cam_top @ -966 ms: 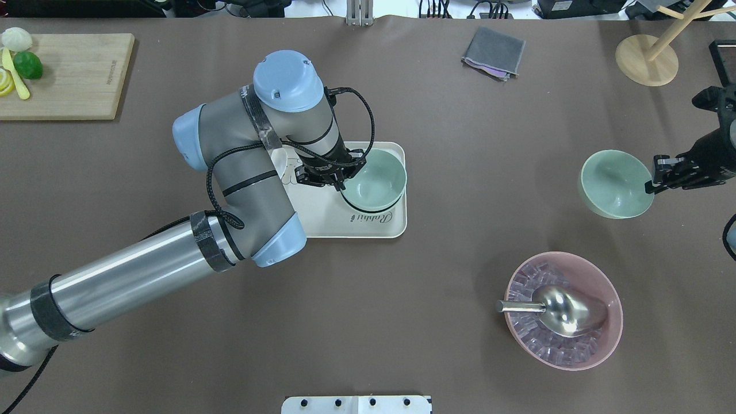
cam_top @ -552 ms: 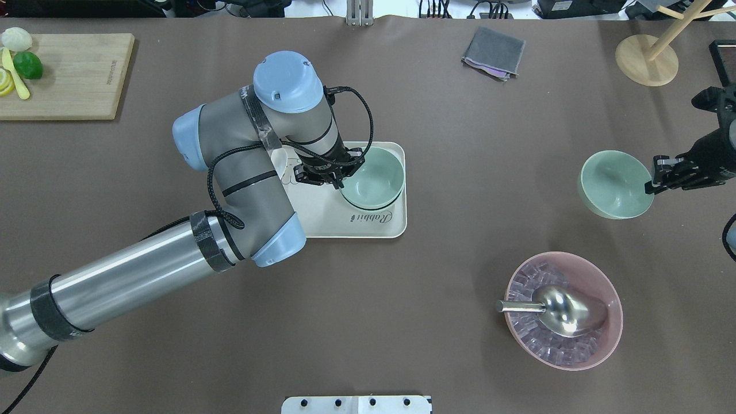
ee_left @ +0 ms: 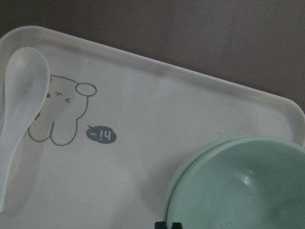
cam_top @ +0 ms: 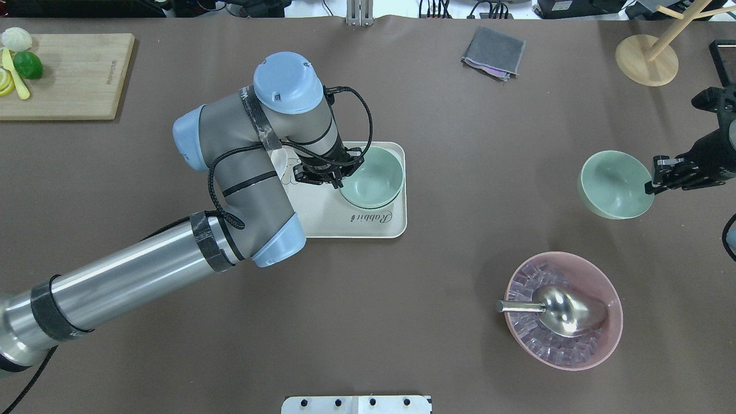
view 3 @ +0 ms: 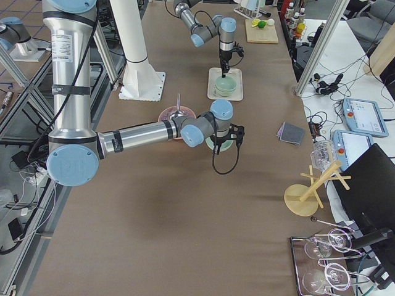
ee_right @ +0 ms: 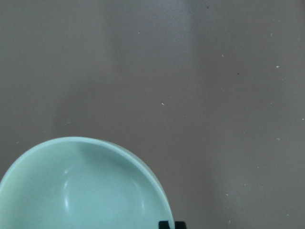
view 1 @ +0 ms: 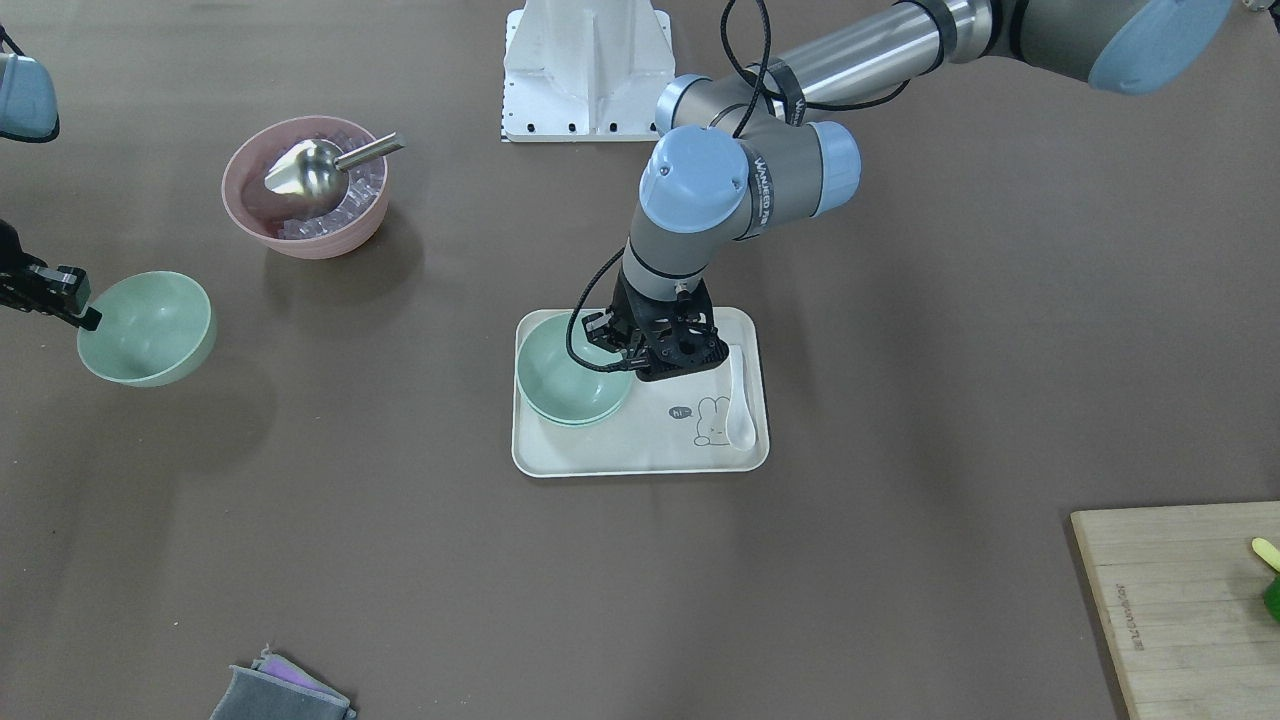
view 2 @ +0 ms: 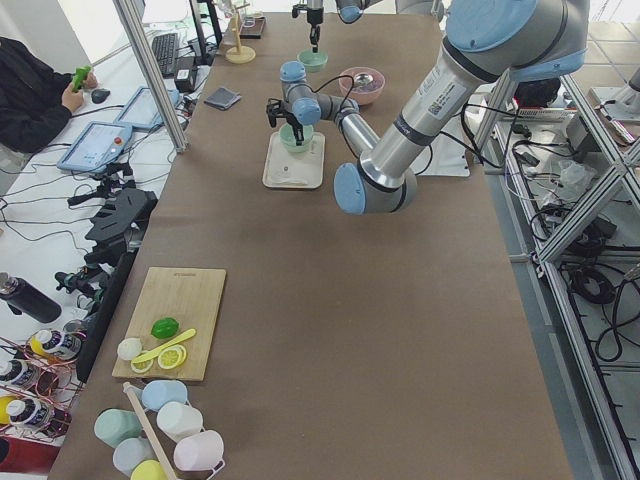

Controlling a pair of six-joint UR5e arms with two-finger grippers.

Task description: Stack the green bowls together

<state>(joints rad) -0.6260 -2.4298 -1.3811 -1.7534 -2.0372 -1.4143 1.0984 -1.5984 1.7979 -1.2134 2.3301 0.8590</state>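
In the front-facing view, the left gripper [view 1: 610, 340] is down over the cream tray [view 1: 640, 462]. Its fingers look pinched on the rim of the top bowl [view 1: 560, 375], which sits nested in a lower bowl [view 1: 575, 421] that shows only as a thin second rim. At that view's left, the right gripper [view 1: 72, 303] is closed on the rim of the third bowl [view 1: 150, 330] and holds it tilted above the bench [view 1: 900, 520], well apart from the tray. From overhead, the left arm covers much of the tray, and a pink bowl [cam_top: 601, 345] of ice with a metal scoop [cam_top: 566, 310] sits near the third bowl's side. The two side views are too small to tell you anything more about either grip. The left wrist camera shows the top rim slightly off-centre on the lower one, with a white spoon [ee_left: 21, 109] lying at the tray's far end. The right wrist camera shows only the third bowl's hollow and bare bench. Watch three things. If you open the left gripper before the top bowl settles, the bowl may rock. If you lift out carelessly, the inner finger may hook the rim and drag the pair or the tray. The third bowl hangs from a single pinch, so a quick swing could twist it loose, and bringing it in before the left arm clears risks the two arms touching.
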